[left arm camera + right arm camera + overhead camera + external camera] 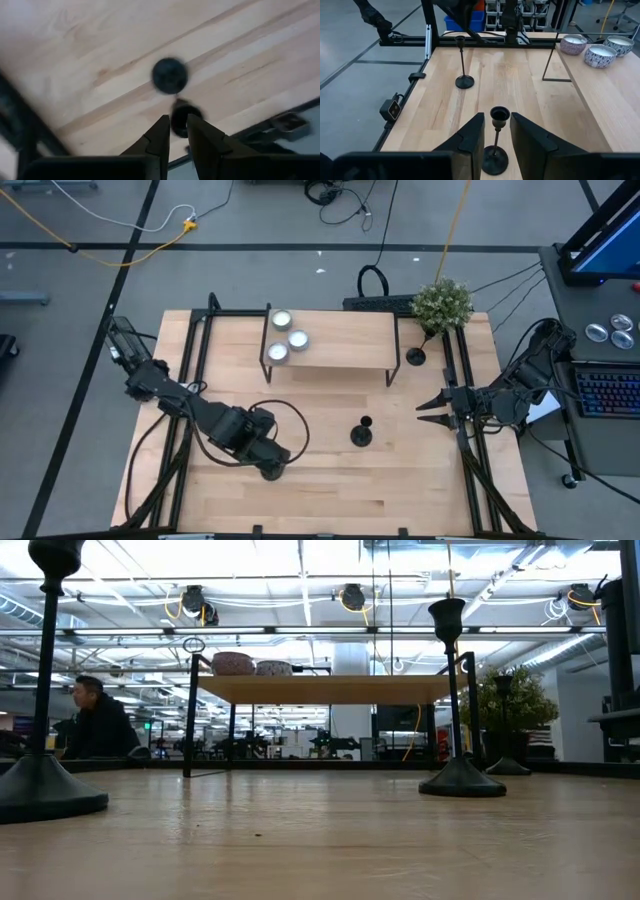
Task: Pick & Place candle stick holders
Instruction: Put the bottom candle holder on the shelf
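Observation:
Three black candle stick holders stand on their disc bases on the wooden table. One (272, 473) is near the front left, and my left gripper (270, 463) points down just above it. In the left wrist view its cup (181, 112) shows just past the narrowly open fingertips and its base (170, 75) lies beyond. The second holder (362, 431) stands mid-table, in line with my right gripper (422, 412). That gripper hovers at the right edge, slightly open, with nothing between its fingers. The third (416, 357) stands at the far right by the plant.
A raised wooden shelf (330, 340) on black legs stands at the far middle and carries three candles in tins (283, 320). A potted plant (442, 302) stands at the far right corner. Black frame rails run along both table sides. A person (95, 725) sits beyond the table.

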You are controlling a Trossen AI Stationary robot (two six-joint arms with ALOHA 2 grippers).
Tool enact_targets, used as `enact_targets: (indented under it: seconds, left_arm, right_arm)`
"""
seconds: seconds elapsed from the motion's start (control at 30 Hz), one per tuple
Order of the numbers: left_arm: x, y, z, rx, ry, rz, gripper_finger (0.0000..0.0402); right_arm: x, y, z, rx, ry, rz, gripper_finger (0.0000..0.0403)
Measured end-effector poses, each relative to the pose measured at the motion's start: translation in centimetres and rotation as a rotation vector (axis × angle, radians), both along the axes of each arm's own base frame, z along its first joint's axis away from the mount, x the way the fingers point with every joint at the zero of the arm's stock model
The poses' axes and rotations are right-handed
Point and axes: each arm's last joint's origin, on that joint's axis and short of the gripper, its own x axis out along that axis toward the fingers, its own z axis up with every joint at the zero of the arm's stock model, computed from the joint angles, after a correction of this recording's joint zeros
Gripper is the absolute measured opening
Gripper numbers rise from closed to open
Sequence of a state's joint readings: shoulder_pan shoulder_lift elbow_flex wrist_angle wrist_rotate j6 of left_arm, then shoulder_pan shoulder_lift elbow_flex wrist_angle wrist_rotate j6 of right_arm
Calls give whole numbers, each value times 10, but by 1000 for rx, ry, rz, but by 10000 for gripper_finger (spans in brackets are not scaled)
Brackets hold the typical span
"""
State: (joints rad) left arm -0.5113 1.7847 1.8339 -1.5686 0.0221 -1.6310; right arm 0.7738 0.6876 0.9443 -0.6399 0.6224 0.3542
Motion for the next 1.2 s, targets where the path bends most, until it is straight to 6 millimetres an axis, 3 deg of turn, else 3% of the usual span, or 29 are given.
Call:
enact_targets:
  seconds: [0.17, 0.43, 0.57, 0.87, 1.2]
  left_arm:
    - [-4, -1, -20, -32, 115, 15, 86]
    - [-4, -4, -20, -44, 110, 12, 175]
    - [-4, -4, -20, -60, 118, 4, 199]
    - [-4, -4, -20, -54, 110, 2, 202]
    - [15, -4, -39, -28, 104, -61, 196]
  right_arm:
    - [0, 0, 0, 0, 0, 0, 89]
    - [0, 0, 0, 0, 0, 0, 89]
    - [0, 0, 0, 0, 0, 0, 89]
    - [0, 0, 0, 0, 0, 0, 89]
    - [0, 0, 0, 3, 1, -2, 89]
